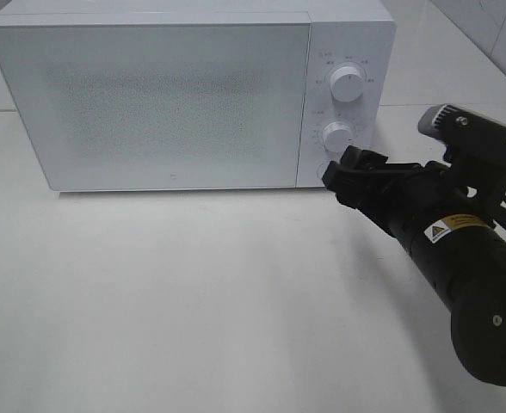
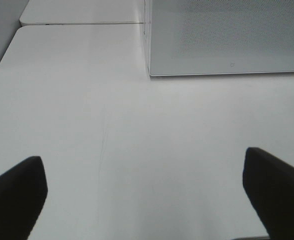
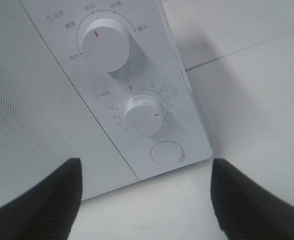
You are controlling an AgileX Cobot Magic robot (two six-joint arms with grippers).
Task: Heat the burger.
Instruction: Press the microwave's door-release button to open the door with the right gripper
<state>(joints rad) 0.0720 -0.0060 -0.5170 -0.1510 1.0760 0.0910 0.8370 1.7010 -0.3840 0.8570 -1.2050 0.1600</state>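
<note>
white microwave door (image 1: 158, 99), interior hidden

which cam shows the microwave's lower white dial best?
Right wrist: the round white lower dial sits mid-frame, close, red pointer and scale visible. Exterior high shows it small, markings unclear. Left wrist shows only the white microwave's door, no dial.

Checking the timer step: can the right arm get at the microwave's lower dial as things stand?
Probably yes. The right gripper hangs just in front of the lower dial, fingers spread, and nothing lies between them.
</note>
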